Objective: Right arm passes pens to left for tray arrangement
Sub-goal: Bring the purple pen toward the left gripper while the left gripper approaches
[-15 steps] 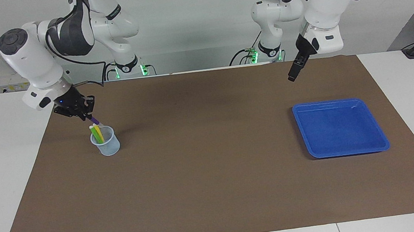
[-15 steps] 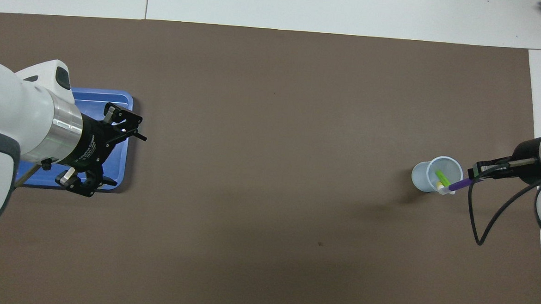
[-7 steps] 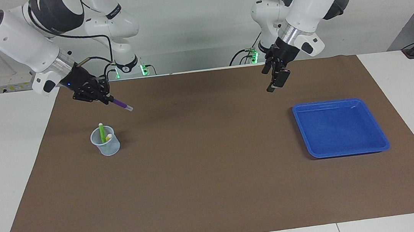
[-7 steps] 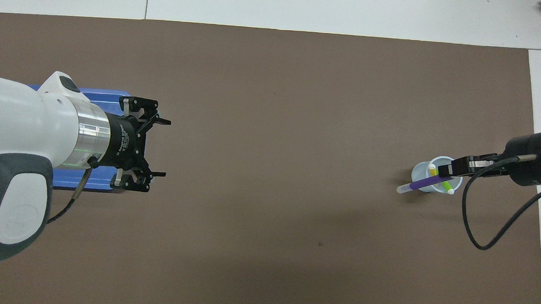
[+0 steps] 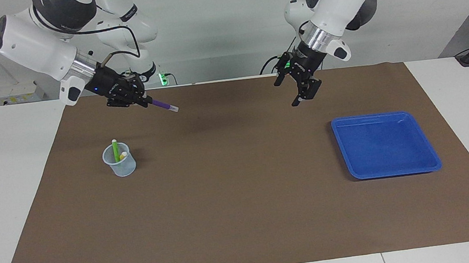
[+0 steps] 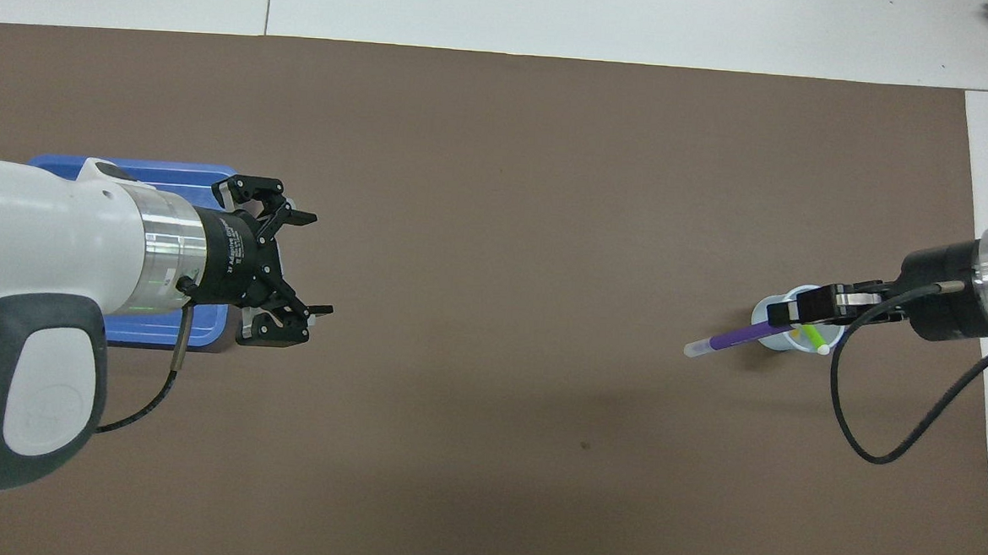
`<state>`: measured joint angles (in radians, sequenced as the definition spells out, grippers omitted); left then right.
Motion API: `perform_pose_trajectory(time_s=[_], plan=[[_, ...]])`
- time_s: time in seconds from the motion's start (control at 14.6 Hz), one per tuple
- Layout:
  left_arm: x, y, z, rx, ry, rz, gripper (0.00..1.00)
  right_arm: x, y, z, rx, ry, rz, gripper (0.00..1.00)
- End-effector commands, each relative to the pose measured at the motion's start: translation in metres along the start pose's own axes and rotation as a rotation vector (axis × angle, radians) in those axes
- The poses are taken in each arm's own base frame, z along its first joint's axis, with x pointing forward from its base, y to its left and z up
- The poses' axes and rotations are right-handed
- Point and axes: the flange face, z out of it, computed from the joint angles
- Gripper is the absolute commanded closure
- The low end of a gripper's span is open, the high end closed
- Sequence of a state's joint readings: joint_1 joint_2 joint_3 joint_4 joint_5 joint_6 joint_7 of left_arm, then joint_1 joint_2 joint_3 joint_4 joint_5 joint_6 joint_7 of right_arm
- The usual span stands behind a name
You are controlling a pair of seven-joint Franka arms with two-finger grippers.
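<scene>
The purple pen is pinched by the right pincer above the tabletop, its long axis and pale tip aimed toward the left pincer, which is spread wide, well apart, beside the tray.

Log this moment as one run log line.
right gripper: holds purple pen in air above mat | left gripper: open, over mat | green pen, yellow pen: in cup | tray: no pens
</scene>
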<state>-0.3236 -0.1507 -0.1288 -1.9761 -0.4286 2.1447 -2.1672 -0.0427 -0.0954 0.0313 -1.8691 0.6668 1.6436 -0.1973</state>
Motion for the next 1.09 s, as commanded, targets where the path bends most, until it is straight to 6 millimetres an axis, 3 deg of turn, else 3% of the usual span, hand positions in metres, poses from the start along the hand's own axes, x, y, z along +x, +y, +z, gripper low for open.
perform_pose_trajectory(time_s=[0.0,0.14,0.41,0.68,0.82,1.03], plan=[[-0.016,-0.032,0.009,-0.016,-0.046,-0.024,0.00,-0.012,-0.020,0.014,0.072,-0.013,-0.027,1.00],[-0.029,-0.046,0.014,-0.016,-0.061,-0.045,0.00,-0.014,-0.029,0.021,0.103,-0.020,-0.036,1.00],[-0.070,-0.101,0.028,0.001,-0.111,0.029,0.00,-0.018,-0.046,0.035,0.160,-0.037,-0.049,1.00],[-0.081,-0.111,0.031,-0.014,-0.151,-0.109,0.00,-0.024,-0.057,0.046,0.216,-0.046,-0.051,1.00],[-0.079,-0.110,0.036,-0.006,-0.146,-0.237,0.00,-0.025,-0.059,0.049,0.246,-0.008,-0.029,1.00],[-0.070,-0.107,0.044,-0.008,-0.123,-0.254,0.00,-0.026,-0.068,0.054,0.283,-0.015,0.005,1.00]])
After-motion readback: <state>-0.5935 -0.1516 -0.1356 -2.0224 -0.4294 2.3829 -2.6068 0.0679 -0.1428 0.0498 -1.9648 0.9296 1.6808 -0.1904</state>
